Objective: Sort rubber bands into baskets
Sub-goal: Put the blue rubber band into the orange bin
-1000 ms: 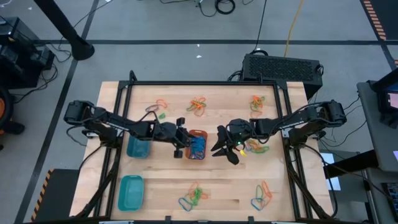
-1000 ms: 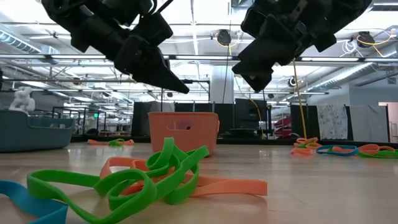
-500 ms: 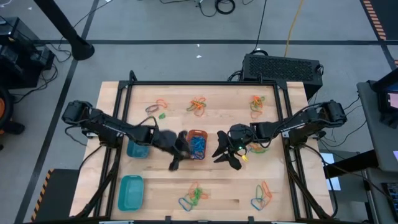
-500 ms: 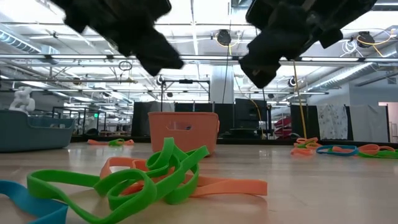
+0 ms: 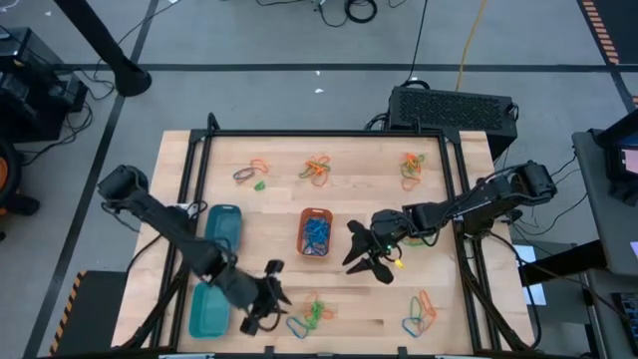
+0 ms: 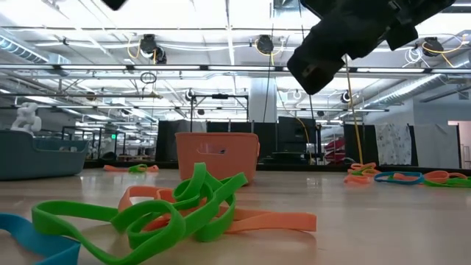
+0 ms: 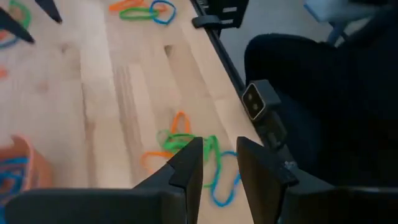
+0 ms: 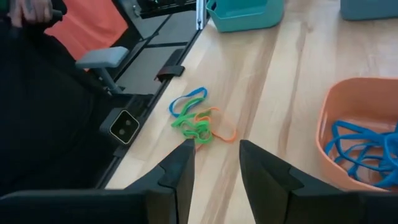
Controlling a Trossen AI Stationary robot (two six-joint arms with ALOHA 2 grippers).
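Your left pincer [image 5: 267,299], part open and empty, hovers beside the mixed rubber-band pile [image 5: 313,313], not yet placed to pick; right pincer [image 5: 367,256] likewise empty

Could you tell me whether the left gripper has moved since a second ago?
Yes. In the high view the left gripper has swung from beside the orange basket toward the table's near edge, and is now by the rubber band pile.

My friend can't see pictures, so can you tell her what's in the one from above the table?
Two dark robot arms reach over a wooden table: the left hand, open, hangs near a tangle of thin rubber bands at the front, and the right hand, open, sits beside an orange plastic basket holding blue bands. Two teal plastic baskets stand on the left.
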